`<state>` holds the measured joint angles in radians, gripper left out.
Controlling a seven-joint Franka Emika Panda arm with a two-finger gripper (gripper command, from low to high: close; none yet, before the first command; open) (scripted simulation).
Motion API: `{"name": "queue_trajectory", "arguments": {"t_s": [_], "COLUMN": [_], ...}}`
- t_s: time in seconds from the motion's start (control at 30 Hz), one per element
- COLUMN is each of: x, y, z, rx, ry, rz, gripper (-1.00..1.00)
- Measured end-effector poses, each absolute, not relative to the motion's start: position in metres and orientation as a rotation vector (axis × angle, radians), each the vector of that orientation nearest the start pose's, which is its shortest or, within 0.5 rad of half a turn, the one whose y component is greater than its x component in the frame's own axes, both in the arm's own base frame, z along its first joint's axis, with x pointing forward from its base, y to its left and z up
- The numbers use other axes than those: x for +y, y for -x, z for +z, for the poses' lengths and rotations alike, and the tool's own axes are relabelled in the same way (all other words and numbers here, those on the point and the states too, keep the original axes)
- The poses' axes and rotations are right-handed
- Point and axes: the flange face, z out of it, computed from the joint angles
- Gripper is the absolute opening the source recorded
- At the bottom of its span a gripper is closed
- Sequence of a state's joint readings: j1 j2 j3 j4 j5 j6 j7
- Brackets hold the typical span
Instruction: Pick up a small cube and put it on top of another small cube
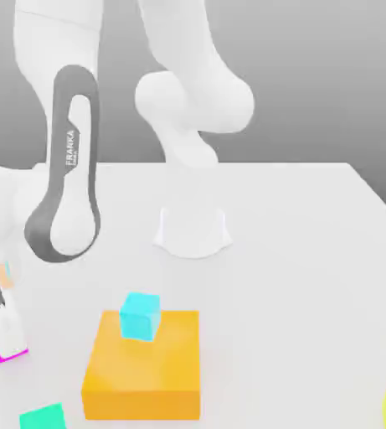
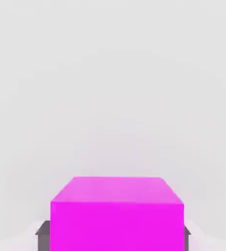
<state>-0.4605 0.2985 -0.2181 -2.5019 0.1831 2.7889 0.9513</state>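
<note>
We see a small magenta-pink cube (image 2: pixel 117 225) between the jaws of the white arm's gripper (image 1: pixel 7 335), near the exterior view's left edge. The jaws are closed on the cube, one against each of two opposite sides. In the exterior view the fingers hide most of it, leaving a thin pink outline low down by the pale tabletop (image 1: pixel 271 335). We cannot tell whether it rests on the table or is just clear of it.

The cube has plain, flat faces and crisp edges, and we see no dent where it is held. We judge it stiff and light, unlikely to break or squash. Its smooth sides could be a little slippery, so a firm, even squeeze should suit it. Two opposite upright faces, taken near their middles, make the best hold; a grip on an edge or corner could let it twist. Its underside should be left free, so that it can sit flat on another cube.

To the right of the gripper, a cyan cube (image 1: pixel 140 317) sits on a broad orange block (image 1: pixel 141 364). Nearer, at the left, is a teal-green cube (image 1: pixel 43 417). We cannot tell which is meant to receive the pink one.
</note>
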Motion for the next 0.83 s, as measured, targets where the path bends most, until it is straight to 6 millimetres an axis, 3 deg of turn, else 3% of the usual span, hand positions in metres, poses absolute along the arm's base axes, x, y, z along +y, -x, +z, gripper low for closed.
{"name": "queue_trajectory", "arguments": {"t_s": [0.07, 0.13, 0.3, 0.53, 0.6, 0.73, 0.77, 0.83], "x": [-0.294, -0.268, -0.182, -0.096, -0.085, -0.081, -0.081, -0.081], "y": [-0.356, -0.365, -0.385, -0.367, -0.364, -0.363, -0.363, -0.363], "z": [0.194, 0.213, 0.255, 0.301, 0.293, 0.250, 0.244, 0.244], "rx": [2.428, 2.355, 2.105, 1.822, 1.779, 1.767, 1.766, 1.766], "ry": [1.989, 2.064, 2.309, 2.550, 2.585, 2.597, 2.597, 2.597], "rz": [0.001, 0.004, 0.009, 0.004, 0.002, 0.001, 0.000, 0.000], "gripper": [-1.00, -1.00, -1.00, -1.00, -1.00, -1.00, 1.00, 1.00]}}
